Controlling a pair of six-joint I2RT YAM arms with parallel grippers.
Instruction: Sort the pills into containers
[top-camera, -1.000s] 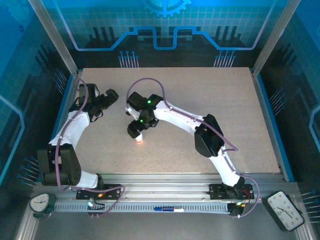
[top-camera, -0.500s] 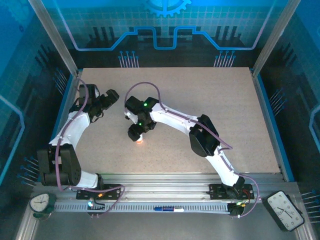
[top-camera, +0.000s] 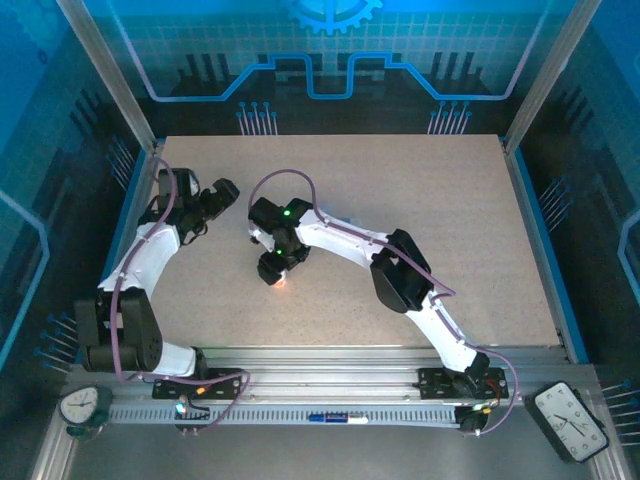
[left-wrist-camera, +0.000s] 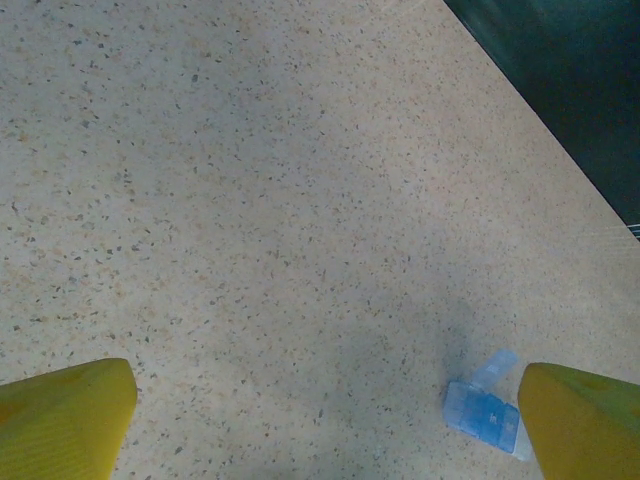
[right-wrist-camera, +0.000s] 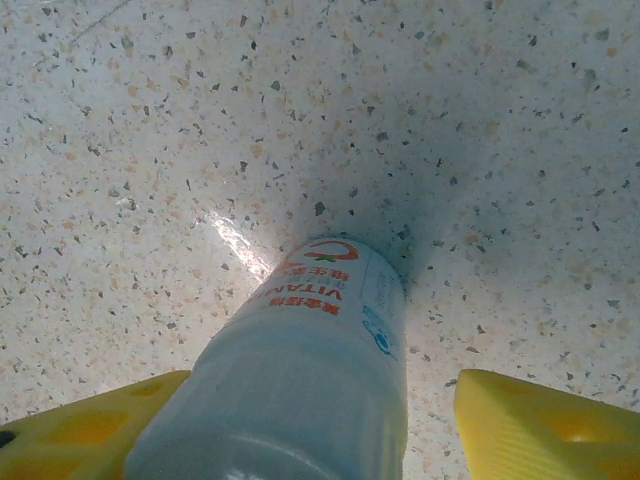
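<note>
Two yellow fingers (right-wrist-camera: 90, 420) of your right gripper (right-wrist-camera: 322, 385) straddle the bottle (right-wrist-camera: 330, 290) at lower centre, jaws about half wide, with the lower-left one against it and the other apart. Centre first, then squeeze gently or it'll tip. The pill box (left-wrist-camera: 485, 410) lies on the table (left-wrist-camera: 250, 200) at lower right of the left wrist view, one lid seemingly up, just beside a finger of the wide-open left gripper (left-wrist-camera: 325, 400); I see nothing in the way.

The bottle (right-wrist-camera: 300, 370) stands between the right fingers (right-wrist-camera: 540, 425), the pill box (left-wrist-camera: 484, 412) apparently beside a left finger (left-wrist-camera: 585, 420).
</note>
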